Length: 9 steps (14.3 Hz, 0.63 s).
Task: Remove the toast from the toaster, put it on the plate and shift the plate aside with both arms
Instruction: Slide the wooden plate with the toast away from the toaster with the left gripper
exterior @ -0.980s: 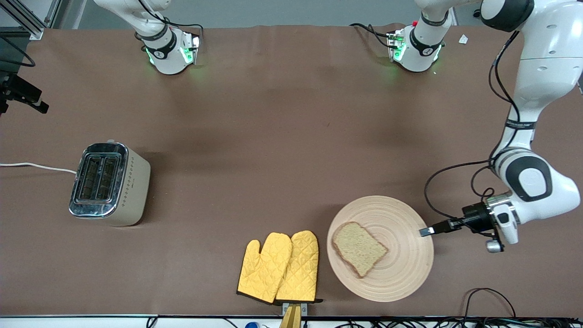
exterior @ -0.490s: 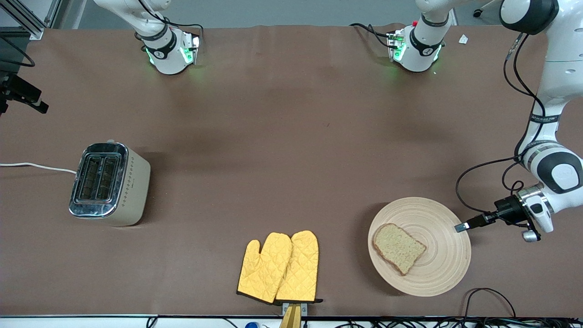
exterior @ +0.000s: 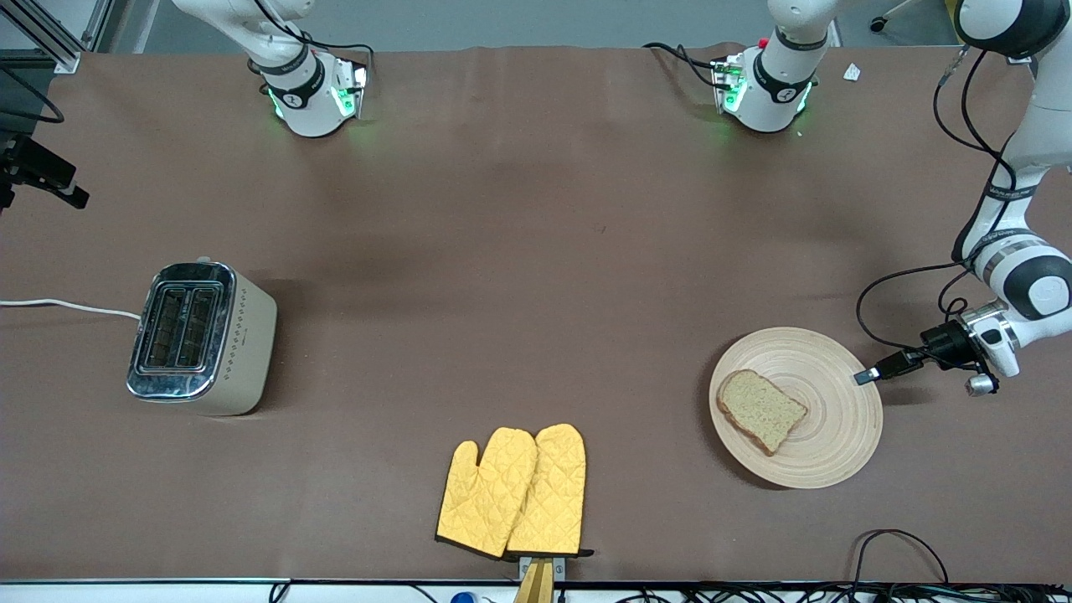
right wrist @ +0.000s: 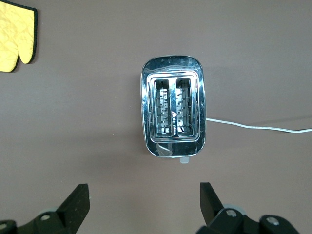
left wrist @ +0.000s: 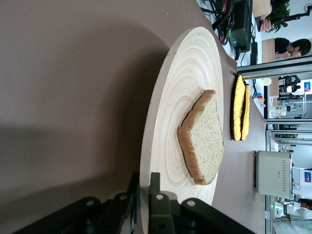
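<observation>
Front view: brown speckled toast [exterior: 762, 410] lies on pale ring-grained plate [exterior: 829, 456].

toaster [exterior: 201, 337]: top slots unobstructed, bare table all around
mitts [exterior: 512, 492]: no obstacle between toaster and plate [exterior: 829, 452]
plate: rim toward toaster free; left gripper [exterior: 867, 376] clamps the other rim

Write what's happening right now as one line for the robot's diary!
left gripper: shut on plate rim, lowering it | toast: on plate | right gripper: open, over toaster | oven mitts: untouched
</observation>
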Each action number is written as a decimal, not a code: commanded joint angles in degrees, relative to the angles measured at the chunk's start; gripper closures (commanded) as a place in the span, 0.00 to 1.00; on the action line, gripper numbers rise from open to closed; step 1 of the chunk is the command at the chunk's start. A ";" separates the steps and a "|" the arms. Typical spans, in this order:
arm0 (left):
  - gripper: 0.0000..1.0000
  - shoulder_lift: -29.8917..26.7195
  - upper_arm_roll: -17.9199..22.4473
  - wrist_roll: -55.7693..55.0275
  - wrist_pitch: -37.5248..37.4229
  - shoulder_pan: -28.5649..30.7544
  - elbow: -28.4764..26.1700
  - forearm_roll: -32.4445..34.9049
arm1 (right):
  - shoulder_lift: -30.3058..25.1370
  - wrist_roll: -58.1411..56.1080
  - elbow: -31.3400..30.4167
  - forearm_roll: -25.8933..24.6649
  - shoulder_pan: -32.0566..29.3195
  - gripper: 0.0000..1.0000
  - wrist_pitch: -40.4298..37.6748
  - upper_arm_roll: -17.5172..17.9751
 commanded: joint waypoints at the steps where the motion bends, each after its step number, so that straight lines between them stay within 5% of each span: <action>1: 0.89 -2.55 -0.40 0.98 -1.07 1.10 -2.52 -0.23 | -0.32 -0.89 -0.14 0.30 -0.23 0.00 -0.26 -0.04; 2: 0.86 -2.55 -0.31 0.72 -1.16 1.10 -2.60 -0.23 | -0.32 -0.80 -0.14 0.30 -0.23 0.00 -0.26 -0.04; 3: 0.70 -2.55 -0.22 0.11 -1.17 1.10 -2.52 -0.23 | -0.32 -0.80 -0.14 0.30 -0.23 0.00 -0.26 -0.04; 6: 0.01 -2.63 -0.22 -4.01 -1.08 1.01 -1.03 3.78 | -0.32 -0.80 -0.14 0.30 -0.23 0.00 -0.26 -0.04; 9: 0.00 -2.63 -0.84 -10.86 -1.34 0.66 6.34 11.70 | -0.32 -0.89 -0.14 0.30 -0.41 0.00 -0.34 -0.04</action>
